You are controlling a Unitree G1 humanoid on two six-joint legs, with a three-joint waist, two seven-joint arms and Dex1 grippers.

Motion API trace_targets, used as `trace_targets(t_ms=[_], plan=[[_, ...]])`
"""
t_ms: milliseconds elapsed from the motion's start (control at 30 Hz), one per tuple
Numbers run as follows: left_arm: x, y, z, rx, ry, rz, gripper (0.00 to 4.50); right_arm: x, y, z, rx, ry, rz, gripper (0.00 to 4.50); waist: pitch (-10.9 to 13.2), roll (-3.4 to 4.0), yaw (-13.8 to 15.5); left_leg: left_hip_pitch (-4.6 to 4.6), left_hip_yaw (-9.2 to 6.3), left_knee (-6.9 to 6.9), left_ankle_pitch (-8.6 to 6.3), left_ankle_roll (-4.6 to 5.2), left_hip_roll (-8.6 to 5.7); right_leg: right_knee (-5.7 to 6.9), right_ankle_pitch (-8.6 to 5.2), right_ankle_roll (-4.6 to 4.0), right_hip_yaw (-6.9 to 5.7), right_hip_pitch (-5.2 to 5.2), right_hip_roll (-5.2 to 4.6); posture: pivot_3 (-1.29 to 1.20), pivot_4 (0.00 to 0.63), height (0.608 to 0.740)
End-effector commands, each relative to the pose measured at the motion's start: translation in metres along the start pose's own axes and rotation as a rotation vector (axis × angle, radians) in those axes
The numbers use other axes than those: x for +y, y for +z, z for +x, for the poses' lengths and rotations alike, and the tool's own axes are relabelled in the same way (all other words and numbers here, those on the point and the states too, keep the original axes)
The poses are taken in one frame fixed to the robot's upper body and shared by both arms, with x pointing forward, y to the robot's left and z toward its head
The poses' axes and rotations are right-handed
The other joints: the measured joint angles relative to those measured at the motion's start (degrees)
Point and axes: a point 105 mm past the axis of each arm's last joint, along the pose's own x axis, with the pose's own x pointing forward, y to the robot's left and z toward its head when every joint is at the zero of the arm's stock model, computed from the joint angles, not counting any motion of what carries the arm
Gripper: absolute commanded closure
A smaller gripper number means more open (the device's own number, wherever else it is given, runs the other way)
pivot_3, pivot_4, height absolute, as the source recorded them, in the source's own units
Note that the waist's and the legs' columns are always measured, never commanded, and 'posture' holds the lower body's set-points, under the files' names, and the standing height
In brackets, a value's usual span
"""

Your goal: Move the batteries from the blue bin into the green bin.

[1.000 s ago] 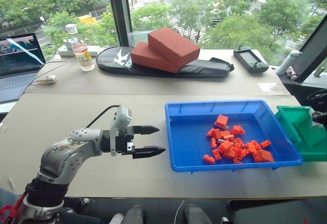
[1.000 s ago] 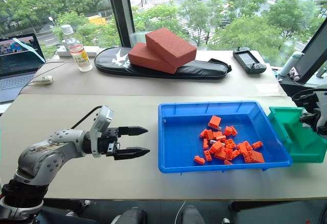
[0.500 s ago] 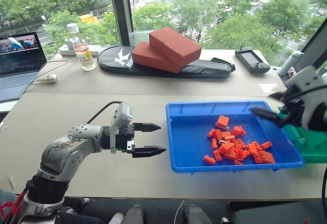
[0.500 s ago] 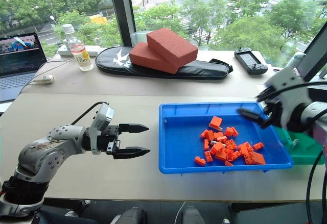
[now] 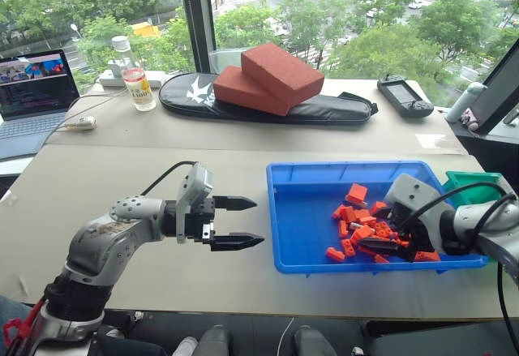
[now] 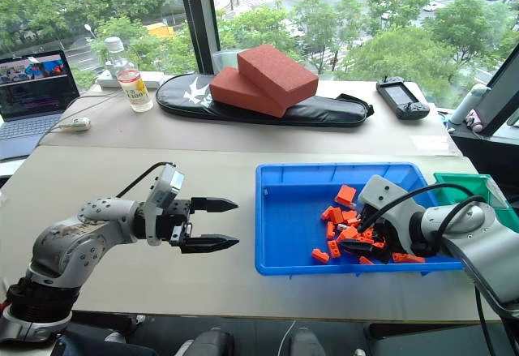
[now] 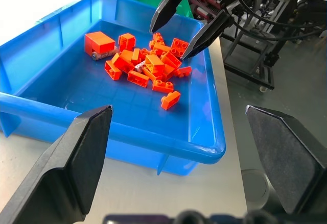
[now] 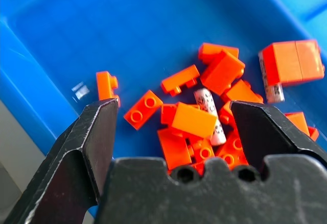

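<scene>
- The batteries [image 5: 366, 225] are small white cylinders with black print among orange-red studded plastic blocks, heaped in the right half of the blue bin [image 5: 302, 210]; too many blocks overlap to count.
- One blue bin: shallow, glossy, rectangular, with a raised rim.
- One green bin [image 5: 461, 183] stands just beyond its right end.
- Right gripper [image 7: 179, 29]: fingers spread wide over the heap, holding nothing.
- Left gripper [image 5: 233, 222]: fingers apart, empty, above the table [image 5: 122, 186].

Table [image 5: 122, 186] with blue bin [image 5: 296, 210]
</scene>
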Motion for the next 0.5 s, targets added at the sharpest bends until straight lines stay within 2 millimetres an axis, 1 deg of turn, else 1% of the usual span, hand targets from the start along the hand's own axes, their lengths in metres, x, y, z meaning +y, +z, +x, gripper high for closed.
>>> trace_targets(t_ms=[33,200,367,500], plan=[[-0.005,0.008,-0.001,-0.007,-0.014,0.043,0.0,-0.006,0.001,0.001,0.008,-0.041,-0.053,0.42,0.0,0.0,0.05,0.0,-0.01,0.0,0.0,0.0,0.0,0.0,0.0,0.0,0.0,0.01,0.0,0.0,0.15,0.74],[-0.005,0.008,-0.002,-0.005,-0.006,0.042,0.0,-0.002,-0.002,0.007,0.009,-0.017,-0.059,0.42,0.0,0.0,0.08,0.0,-0.01,0.0,0.0,0.0,-0.01,0.0,0.0,0.0,0.0,0.01,-0.01,0.0,0.15,0.74],[-0.008,0.009,-0.001,-0.011,-0.006,0.039,0.0,-0.011,-0.012,0.013,0.046,-0.036,0.036,0.42,0.0,0.0,0.06,0.0,0.0,0.0,0.0,0.0,0.0,0.0,0.0,0.0,0.0,0.01,-0.01,0.0,0.15,0.74],[-0.008,0.009,-0.001,-0.009,-0.001,0.038,0.0,-0.016,-0.006,0.014,0.021,-0.037,0.052,0.42,0.0,0.0,0.04,0.0,-0.01,0.0,0.0,0.0,0.0,0.0,0.0,0.0,0.0,0.01,-0.01,0.0,0.15,0.74]])
